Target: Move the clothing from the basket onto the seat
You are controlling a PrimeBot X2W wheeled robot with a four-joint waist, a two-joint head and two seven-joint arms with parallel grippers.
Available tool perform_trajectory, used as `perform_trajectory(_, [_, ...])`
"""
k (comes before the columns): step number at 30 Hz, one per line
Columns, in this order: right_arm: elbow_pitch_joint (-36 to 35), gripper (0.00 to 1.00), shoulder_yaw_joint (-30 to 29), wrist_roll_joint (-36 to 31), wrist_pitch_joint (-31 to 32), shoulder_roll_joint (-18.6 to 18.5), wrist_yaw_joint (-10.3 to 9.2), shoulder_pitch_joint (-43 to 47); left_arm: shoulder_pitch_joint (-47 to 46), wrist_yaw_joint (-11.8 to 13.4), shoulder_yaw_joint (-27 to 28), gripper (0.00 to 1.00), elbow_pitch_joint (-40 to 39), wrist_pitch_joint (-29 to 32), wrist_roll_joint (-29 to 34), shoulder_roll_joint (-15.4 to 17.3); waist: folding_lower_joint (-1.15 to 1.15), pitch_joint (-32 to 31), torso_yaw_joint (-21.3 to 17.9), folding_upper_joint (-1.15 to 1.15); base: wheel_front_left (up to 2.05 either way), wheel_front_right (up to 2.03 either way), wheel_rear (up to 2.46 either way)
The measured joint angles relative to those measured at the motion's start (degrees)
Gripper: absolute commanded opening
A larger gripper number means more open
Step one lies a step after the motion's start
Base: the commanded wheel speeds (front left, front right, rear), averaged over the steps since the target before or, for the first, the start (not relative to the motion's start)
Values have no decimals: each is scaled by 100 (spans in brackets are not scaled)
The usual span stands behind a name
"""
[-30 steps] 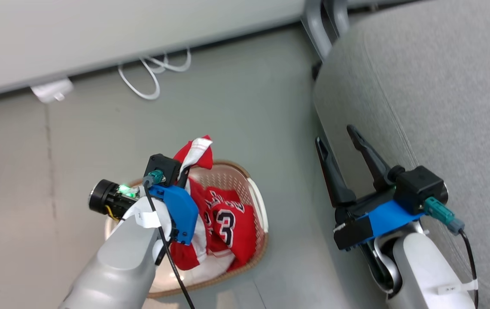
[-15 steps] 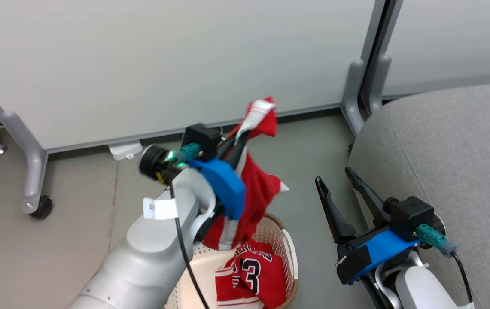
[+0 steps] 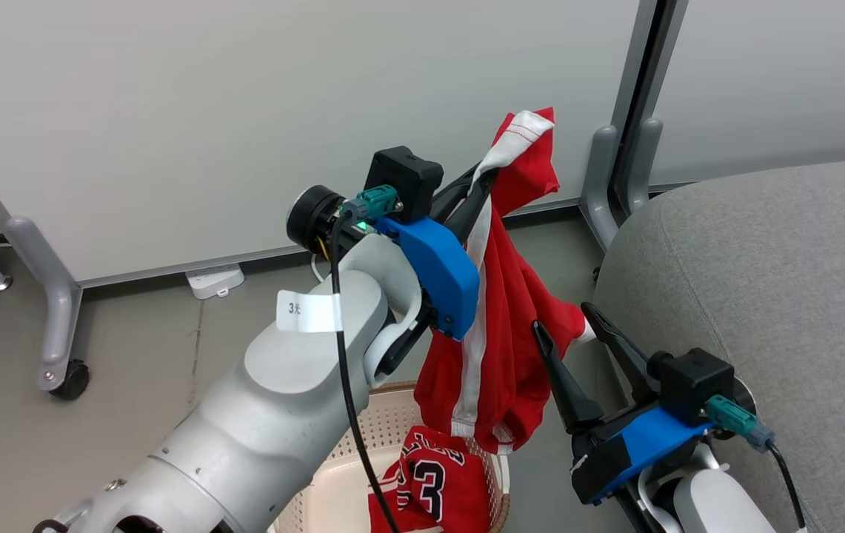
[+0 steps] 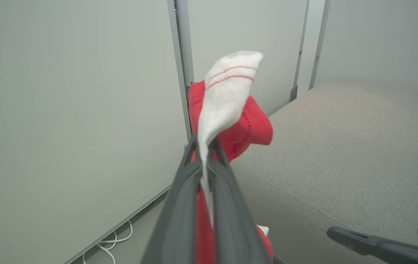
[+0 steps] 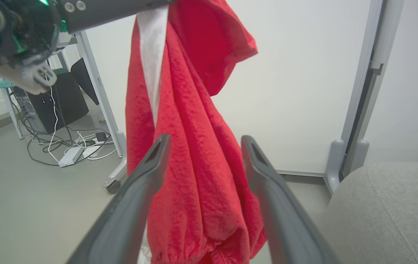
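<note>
Bare floor (image 3: 133,348) lies open to the left of the left gripper (image 3: 483,185). The rounded edge of the seat (image 3: 763,281), a grey woven fabric with a seam, runs just right of the right gripper (image 3: 563,318). The left arm reaches up toward the wall panel (image 3: 244,111), its fingers pinched tight on the white band of the striped garment (image 3: 511,326). This soft red cloth hangs below them, above the perforated basket (image 3: 385,429) that holds the jersey (image 3: 433,481). The right fingers stand spread and empty, near the hanging cloth.
</note>
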Motion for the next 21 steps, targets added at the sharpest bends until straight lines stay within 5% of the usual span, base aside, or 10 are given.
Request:
perform_trajectory(12, [87,100,199,118,25,0,0,-179,-82,109,-538,0,35,-27,-481,1,1,120,-105,0,0,0,0])
perform_trajectory(21, [911,100,535,393,-63,0,0,-1086,-183,174,-909,0,-36,-55,-740,-2,1,233,-103,0,0,0,0])
